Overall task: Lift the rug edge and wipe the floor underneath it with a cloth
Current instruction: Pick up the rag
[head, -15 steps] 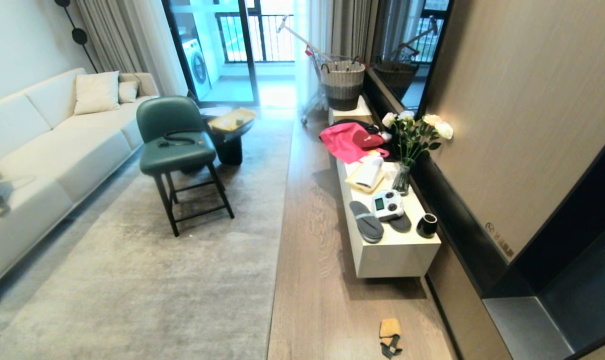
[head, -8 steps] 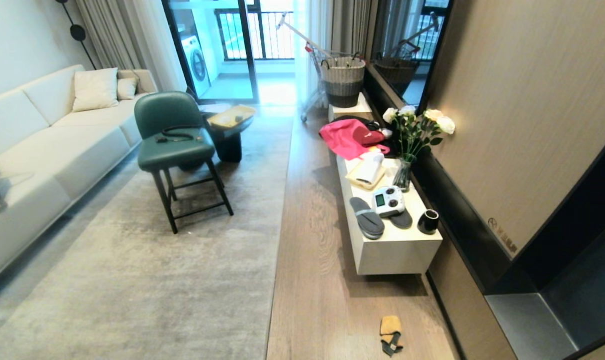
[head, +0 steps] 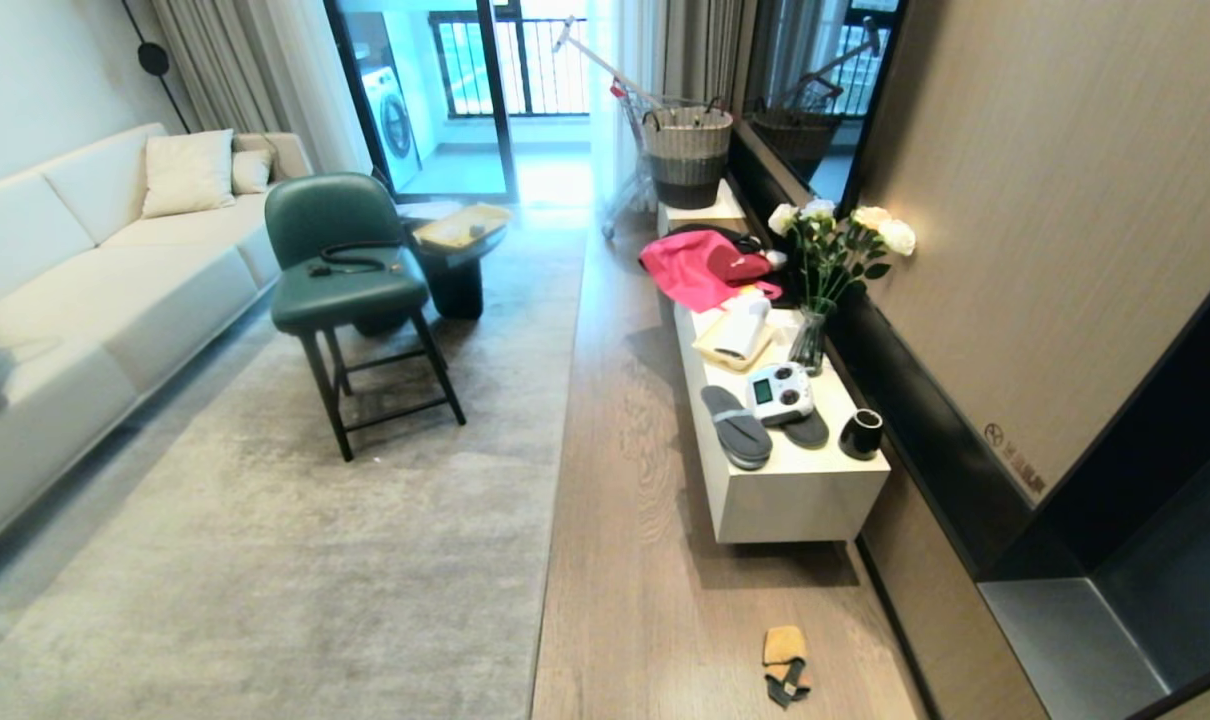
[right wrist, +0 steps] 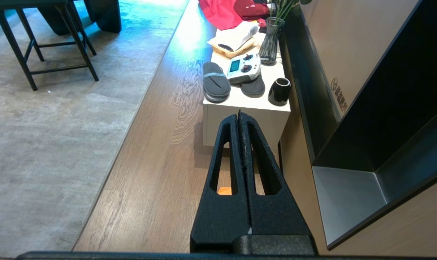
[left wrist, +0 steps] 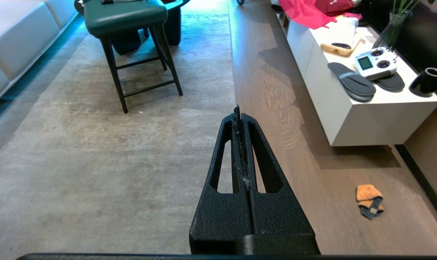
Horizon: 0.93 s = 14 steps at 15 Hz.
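The rug edge [head: 555, 500] runs straight away from me, with grey-beige pile on its left and the wood-grain floor [head: 625, 560] on its right. The small orange cloth [head: 785, 650] with a dark strap lies on the floor near the wall, just before the white cabinet. Neither arm shows in the head view. In the left wrist view my left gripper [left wrist: 237, 108] is shut and empty, held above the rug edge [left wrist: 234, 83], with the cloth [left wrist: 368, 195] off to its side. My right gripper [right wrist: 239, 112] is shut and empty above the floor. A bit of the cloth [right wrist: 224, 190] shows through its finger slot.
A low white cabinet [head: 795, 500] along the right wall carries slippers, a remote controller, a black cup and a vase. A green chair [head: 345, 290] stands on the rug, and a sofa [head: 85, 310] lines the left. A dark wall niche [head: 1115, 560] juts in at right.
The whole head view has shifted, with everything sliding slightly upward in the picture, so the camera has moved. Nothing in the room has moved.
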Available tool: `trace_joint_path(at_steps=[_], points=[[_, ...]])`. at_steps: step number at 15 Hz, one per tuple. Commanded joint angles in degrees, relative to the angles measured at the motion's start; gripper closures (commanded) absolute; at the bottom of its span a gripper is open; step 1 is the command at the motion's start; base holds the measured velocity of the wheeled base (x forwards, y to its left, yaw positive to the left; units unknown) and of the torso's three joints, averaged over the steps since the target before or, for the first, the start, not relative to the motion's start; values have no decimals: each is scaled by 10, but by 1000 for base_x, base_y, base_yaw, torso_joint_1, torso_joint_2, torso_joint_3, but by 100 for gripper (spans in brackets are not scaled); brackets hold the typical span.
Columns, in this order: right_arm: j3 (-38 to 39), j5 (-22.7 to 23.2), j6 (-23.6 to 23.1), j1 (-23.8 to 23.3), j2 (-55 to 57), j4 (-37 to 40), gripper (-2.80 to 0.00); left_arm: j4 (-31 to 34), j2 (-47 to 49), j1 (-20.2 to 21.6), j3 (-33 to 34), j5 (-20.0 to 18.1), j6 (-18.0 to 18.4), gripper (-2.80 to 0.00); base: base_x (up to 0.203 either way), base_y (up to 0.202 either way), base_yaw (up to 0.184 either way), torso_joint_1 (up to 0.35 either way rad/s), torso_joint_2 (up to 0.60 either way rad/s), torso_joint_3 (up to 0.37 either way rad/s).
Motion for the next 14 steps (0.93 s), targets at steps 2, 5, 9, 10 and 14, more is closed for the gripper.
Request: trace_joint_path(at_steps=[2, 5, 9, 10, 14], points=[[0, 1, 0, 0, 1, 0, 0, 0, 0, 0, 0, 0, 0, 0, 0, 0, 0, -135, 320, 195], [0, 1, 0, 0, 1, 0, 0, 0, 0, 0, 0, 0, 0, 0, 0, 0, 0, -129, 333, 194], [0, 1, 0, 0, 1, 0, 0, 0, 0, 0, 0, 0, 0, 0, 0, 0, 0, -142, 345, 214], [0, 1, 0, 0, 1, 0, 0, 0, 0, 0, 0, 0, 0, 0, 0, 0, 0, -138, 384, 227], [0, 1, 2, 0, 1, 0, 0, 0, 0, 0, 0, 0, 0, 0, 0, 0, 0, -154, 421, 269]])
